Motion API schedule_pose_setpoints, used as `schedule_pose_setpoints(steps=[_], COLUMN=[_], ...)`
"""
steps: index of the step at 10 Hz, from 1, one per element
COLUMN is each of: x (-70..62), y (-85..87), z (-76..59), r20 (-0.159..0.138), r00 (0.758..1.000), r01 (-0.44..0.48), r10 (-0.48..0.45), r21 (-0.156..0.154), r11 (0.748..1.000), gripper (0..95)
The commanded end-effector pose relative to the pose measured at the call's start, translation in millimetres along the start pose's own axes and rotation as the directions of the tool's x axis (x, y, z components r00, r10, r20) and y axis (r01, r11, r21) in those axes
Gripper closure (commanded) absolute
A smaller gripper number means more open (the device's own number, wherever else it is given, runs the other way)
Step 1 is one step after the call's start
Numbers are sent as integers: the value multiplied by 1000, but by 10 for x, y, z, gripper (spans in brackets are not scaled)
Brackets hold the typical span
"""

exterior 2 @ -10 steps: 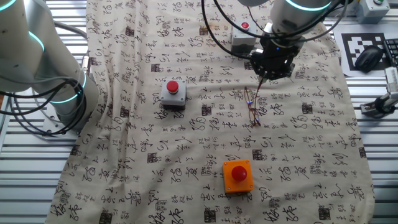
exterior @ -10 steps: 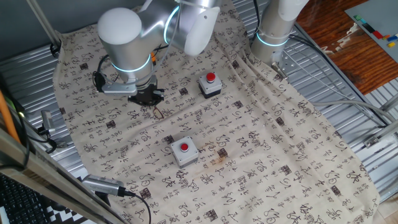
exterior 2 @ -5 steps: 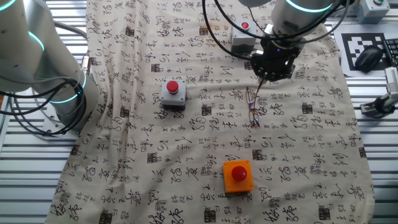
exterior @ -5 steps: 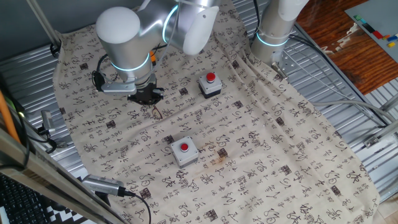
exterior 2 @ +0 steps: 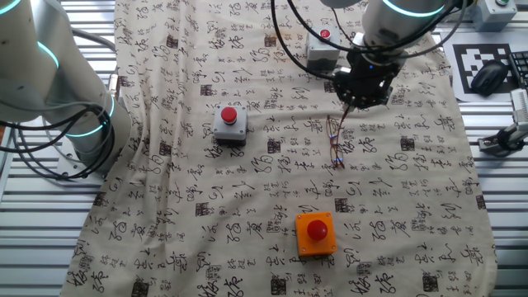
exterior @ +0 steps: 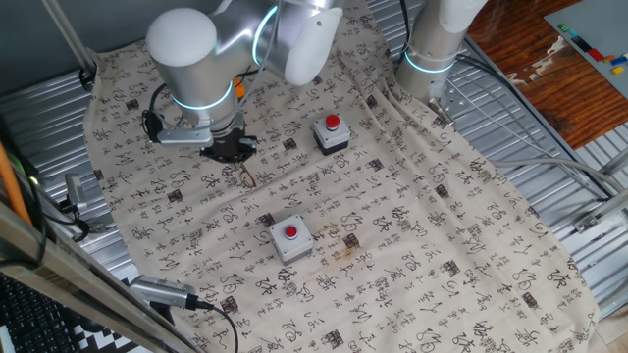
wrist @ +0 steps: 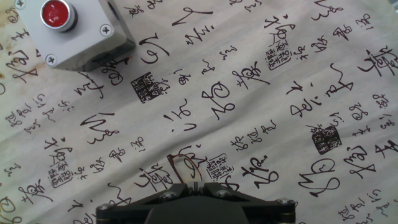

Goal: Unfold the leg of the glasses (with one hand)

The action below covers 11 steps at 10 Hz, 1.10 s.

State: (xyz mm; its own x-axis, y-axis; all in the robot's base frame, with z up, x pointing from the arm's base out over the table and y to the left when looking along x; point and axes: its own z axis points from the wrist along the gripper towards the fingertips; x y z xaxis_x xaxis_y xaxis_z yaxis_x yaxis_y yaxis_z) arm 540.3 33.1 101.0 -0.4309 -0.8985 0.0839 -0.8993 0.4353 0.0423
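The thin reddish-brown wire glasses (exterior 2: 335, 143) hang above the cream cloth (exterior 2: 247, 190) printed with black brush characters, their fine frame easy to lose among the ink strokes. The black gripper (exterior 2: 360, 101) hangs just above their far end, its fingertips drawn together, apparently pinching one slender leg. A grey box with a round red button (exterior 2: 230, 124) sits to the left, an orange one (exterior 2: 315, 232) nearer.
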Motion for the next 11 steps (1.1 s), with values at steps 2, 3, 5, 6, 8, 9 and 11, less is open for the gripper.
schedule_pose_setpoints(steps=[2,3,5,6,8,9,11], x=[43,58,89,95,107,112,135], y=[-15,-24,-30,-27,-27,-26,-23], z=[5,1,0,0,-6,-9,-34], r20=[-6,-10,-15,-16,-23,-25,-31], r00=[1000,1000,999,999,999,999,999], r01=[14,20,29,30,33,36,36], r10=[-14,-20,-29,-30,-34,-36,-37], r21=[-1,-2,-3,-3,-2,-3,-6], r11=[1000,1000,1000,1000,999,999,999], gripper=[950,950,950,950,950,950,950])
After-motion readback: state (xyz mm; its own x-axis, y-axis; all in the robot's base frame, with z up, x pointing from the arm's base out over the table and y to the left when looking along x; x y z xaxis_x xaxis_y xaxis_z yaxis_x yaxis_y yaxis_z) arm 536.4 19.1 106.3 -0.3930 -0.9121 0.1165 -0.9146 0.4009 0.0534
